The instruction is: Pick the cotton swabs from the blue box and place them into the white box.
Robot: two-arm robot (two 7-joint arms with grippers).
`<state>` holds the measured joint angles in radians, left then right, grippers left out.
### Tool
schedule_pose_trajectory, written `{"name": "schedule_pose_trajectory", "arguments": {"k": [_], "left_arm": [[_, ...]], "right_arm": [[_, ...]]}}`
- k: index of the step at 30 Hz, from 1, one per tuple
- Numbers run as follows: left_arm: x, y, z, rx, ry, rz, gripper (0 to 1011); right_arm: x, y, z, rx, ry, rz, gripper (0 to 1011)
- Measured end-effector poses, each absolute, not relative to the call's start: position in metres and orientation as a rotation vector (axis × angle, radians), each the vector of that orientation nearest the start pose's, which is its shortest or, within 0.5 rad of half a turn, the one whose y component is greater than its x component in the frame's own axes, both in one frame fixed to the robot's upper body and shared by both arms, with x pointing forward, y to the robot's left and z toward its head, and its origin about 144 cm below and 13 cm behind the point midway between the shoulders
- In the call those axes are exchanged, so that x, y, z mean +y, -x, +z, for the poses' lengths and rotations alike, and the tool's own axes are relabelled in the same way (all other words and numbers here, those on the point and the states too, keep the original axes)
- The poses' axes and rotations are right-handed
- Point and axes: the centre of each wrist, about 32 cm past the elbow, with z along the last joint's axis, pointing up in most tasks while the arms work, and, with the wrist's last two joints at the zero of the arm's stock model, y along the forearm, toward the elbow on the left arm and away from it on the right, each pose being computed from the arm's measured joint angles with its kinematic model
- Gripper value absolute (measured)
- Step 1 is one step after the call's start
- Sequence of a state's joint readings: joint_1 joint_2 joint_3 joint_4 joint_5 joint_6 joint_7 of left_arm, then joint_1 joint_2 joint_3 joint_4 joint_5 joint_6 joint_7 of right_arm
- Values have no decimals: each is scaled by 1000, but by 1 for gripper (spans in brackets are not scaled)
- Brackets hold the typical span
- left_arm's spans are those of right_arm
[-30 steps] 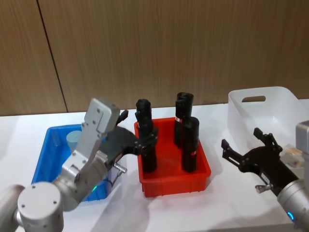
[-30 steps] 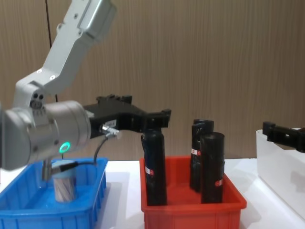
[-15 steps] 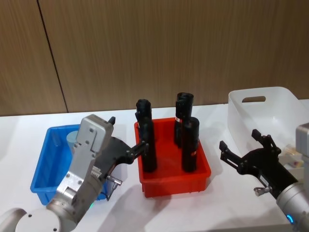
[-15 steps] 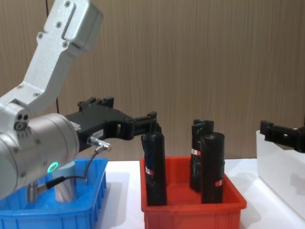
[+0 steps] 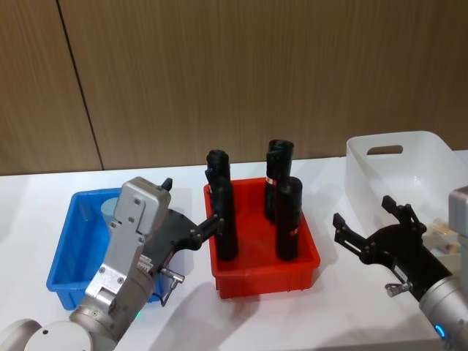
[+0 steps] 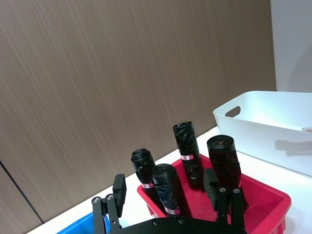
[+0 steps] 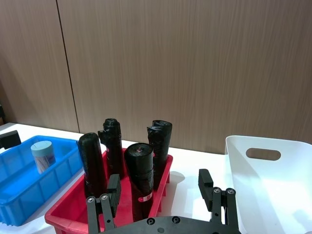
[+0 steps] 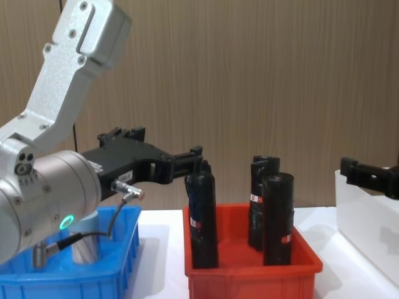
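Risk, rolls: my left gripper (image 6: pixel 165 185) has one fingertip close beside the near-left of the black rolls (image 5: pixel 224 219) in the red bin (image 5: pixel 263 272); I cannot tell if they touch, and a careless swing could tip that roll
Risk, wrong target: the fingers point right, away from the blue box (image 5: pixel 67 245), so I judge that closing here would catch a roll or nothing
Risk, view: the left arm covers part of the cotton swabs (image 7: pixel 43 156) from the head camera, so I could come down off-centre and knock the jar over
Left arm: wrist raised above the blue box's near right corner, gripper roughly level, fingers spread wide and empty
Right arm: right gripper (image 5: pixel 363 210) hovers over the surface (image 5: pixel 256 322) just left of the white box (image 5: pixel 398 172), fingers wide and empty
Swabs: one jar stands upright in the far part of the blue box, untouched
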<state>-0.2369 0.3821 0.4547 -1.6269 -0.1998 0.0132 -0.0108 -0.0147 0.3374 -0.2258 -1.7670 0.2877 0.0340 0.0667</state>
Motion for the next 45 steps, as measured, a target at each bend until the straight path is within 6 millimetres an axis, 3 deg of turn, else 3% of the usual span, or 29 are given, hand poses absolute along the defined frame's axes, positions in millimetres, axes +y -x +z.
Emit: {"name": "schedule_pose_trajectory", "arguments": {"k": [19,45], "left_arm": [[198,-492,1204,-268,-61,1124,1004],[198,-492,1204,-268,-61,1124,1004]], "right_arm": [[-239,-452,1186,-72,-24,-1215,1001],[-263,-516,1172,-56,-15,-1024,1001]]}}
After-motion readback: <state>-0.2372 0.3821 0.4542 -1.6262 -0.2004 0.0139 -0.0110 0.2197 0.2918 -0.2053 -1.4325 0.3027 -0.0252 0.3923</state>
